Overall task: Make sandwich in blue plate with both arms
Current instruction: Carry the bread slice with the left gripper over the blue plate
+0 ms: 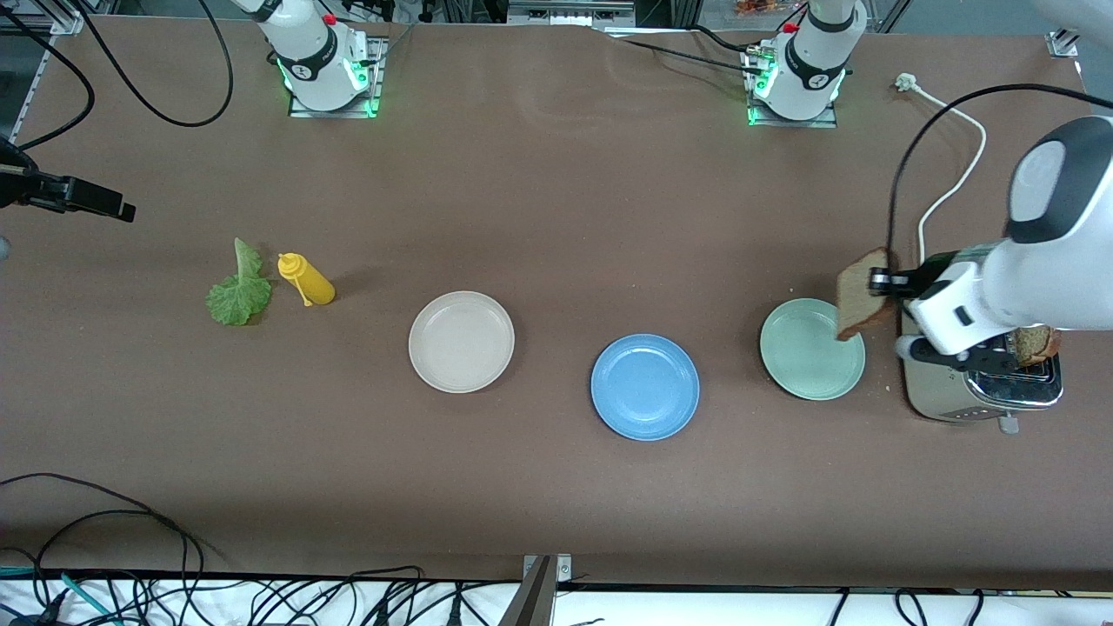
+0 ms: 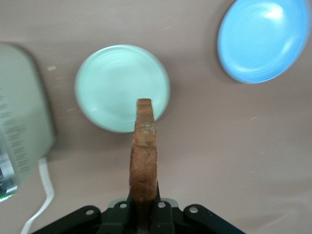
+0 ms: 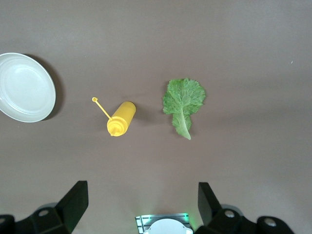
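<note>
The left gripper (image 1: 880, 280) sits at the right of the front frame, its fingers clamped on the edge of a slice of brown toast (image 1: 861, 304). It holds the slice on edge, hanging down over the rim of the pale green plate (image 1: 804, 365), probably so it clears the toaster (image 1: 974, 396) just beside it at the frame's right edge. In the left wrist view the toast (image 2: 144, 156) shows edge-on, rising from the fingers at the frame's bottom centre. A second slice (image 1: 1035, 343) stands in the toaster's slot.

The blue plate (image 1: 645, 387), low in the centre of the frame, is bare, so the held slice likely goes there as the base.

The right gripper (image 3: 141, 202) waits with fingers spread wide above the lettuce leaf (image 1: 236, 291) and the yellow squeeze bottle (image 1: 306, 280) at the frame's left, well placed for fetching the leaf. The cream-white plate (image 1: 461, 341) lies between the bottle and the blue plate.
</note>
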Controlling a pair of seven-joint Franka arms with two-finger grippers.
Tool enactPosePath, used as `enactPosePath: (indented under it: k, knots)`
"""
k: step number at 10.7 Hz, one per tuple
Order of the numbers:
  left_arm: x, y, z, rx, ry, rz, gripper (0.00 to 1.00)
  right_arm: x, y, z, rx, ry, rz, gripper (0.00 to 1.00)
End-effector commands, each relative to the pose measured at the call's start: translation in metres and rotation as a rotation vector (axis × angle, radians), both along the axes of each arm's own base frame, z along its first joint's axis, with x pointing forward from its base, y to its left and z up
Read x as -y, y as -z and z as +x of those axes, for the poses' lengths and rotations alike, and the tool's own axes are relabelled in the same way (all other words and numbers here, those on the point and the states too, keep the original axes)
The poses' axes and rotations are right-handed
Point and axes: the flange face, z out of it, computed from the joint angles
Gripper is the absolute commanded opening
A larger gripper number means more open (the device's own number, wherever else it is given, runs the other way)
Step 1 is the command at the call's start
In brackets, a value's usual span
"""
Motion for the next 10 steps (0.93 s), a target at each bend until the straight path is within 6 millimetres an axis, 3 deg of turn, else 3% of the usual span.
enactPosePath:
  k: [1, 3, 6, 9, 10]
  knots:
    - [0.022, 0.032, -0.012, 0.001, -0.124, -0.152, 0.0, 0.001, -0.006, -0.002, 0.003, -0.007, 0.019, 1.0]
    - [0.036, 0.048, -0.011, -0.009, -0.165, -0.243, 0.0, 0.001, -0.006, -0.002, 0.002, -0.006, 0.021, 1.0]
    - [0.072, 0.091, -0.001, -0.01, -0.253, -0.392, 0.0, 0.001, -0.006, -0.002, 0.005, -0.006, 0.021, 1.0]
    - [0.098, 0.115, 0.01, -0.088, -0.44, -0.596, 0.0, 0.001, -0.006, -0.002, 0.002, -0.006, 0.021, 1.0]
    - [0.117, 0.128, 0.014, -0.061, -0.457, -0.609, 0.0, 0.001, -0.006, -0.002, 0.002, -0.006, 0.021, 1.0]
